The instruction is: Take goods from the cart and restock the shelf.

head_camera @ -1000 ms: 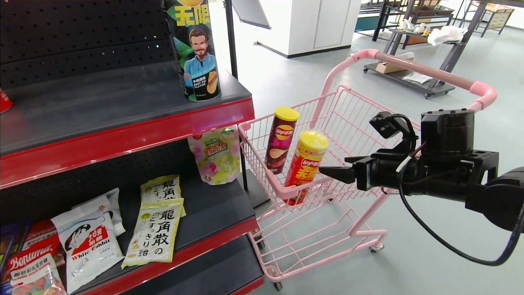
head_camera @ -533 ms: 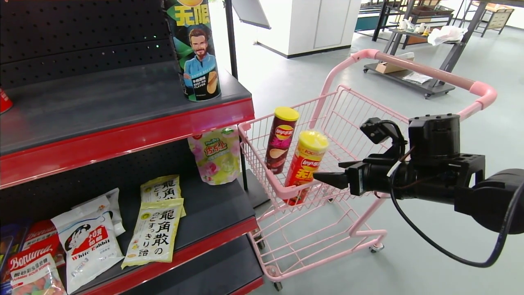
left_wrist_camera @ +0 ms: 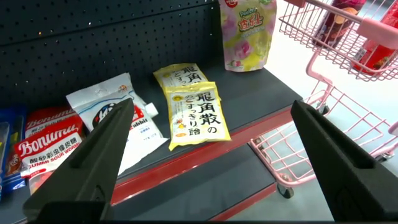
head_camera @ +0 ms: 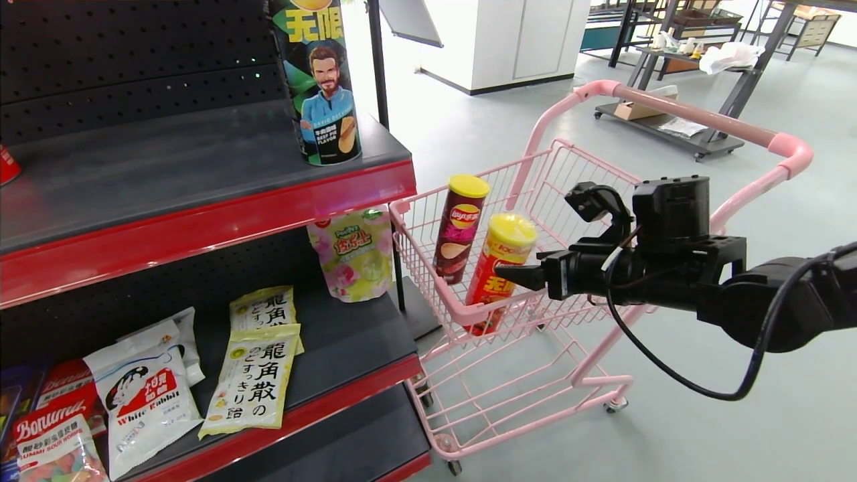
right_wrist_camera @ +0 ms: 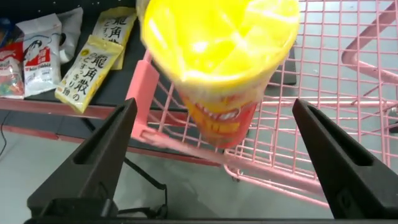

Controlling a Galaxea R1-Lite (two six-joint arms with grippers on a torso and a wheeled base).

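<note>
The right arm is stretching level across the pink wire cart point(head_camera: 669, 107), with the right gripper point(head_camera: 519, 276) pointing at the yellow-lidded chip can point(head_camera: 503, 249) and its fingers spread wide on either side of the cylinder. That can is leaning in the basket's corner beside a maroon chip can point(head_camera: 458, 231). The left gripper point(left_wrist_camera: 211, 104) is facing the lower shelf point(left_wrist_camera: 273, 93) and its glossy candy bags point(left_wrist_camera: 196, 112) — fingers also wide apart.

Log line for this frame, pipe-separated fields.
stage: pre-grasp | right gripper: open, fingers flanking yellow-lidded red chip can in pink wire cart | left gripper: open, facing lower shelf | held: nothing
</note>
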